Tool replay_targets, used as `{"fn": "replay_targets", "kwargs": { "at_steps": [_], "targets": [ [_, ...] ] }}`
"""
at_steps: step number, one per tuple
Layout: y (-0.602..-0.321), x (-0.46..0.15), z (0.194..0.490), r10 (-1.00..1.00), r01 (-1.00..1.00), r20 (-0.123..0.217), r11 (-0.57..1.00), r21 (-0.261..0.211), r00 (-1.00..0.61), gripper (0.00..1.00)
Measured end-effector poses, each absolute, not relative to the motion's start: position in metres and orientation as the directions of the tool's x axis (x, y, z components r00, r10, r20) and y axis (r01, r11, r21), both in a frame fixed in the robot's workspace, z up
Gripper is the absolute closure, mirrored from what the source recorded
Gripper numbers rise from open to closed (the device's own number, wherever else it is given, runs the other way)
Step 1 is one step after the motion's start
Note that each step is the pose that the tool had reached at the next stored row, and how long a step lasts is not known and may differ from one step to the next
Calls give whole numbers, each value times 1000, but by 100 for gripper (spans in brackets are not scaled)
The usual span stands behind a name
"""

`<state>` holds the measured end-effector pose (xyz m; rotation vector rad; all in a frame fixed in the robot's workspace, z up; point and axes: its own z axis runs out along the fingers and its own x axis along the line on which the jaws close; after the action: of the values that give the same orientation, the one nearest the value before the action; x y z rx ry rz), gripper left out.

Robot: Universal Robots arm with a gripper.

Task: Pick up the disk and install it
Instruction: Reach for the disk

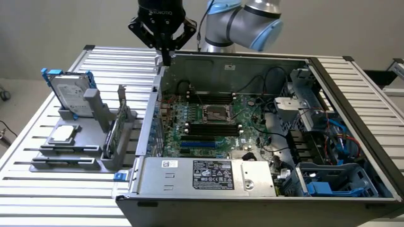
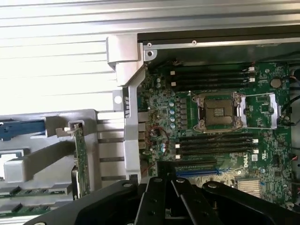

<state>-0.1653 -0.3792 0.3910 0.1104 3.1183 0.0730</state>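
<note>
Disk [image 1: 68, 91] upright, well apart from end effector [image 1: 167, 60].

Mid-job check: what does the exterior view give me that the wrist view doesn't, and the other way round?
Exterior view: the whole disk upright in the grey rack at the exterior view's left, the whole processor lying in front, the power supply, the arm. Wrist view: a top-down close-up of the case's corner bracket and the board's white lettering. Both: the gripper, shut and empty by that corner, the motherboard, its CPU socket, the rack's upright card.
</note>
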Motion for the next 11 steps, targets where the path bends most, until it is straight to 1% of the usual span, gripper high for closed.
{"fn": "replay_targets", "kwargs": {
  "at_steps": [11],
  "targets": [
    [-371, -215, 388, 71, 70, -19, 996, 46, -997, 89]
  ]
}}
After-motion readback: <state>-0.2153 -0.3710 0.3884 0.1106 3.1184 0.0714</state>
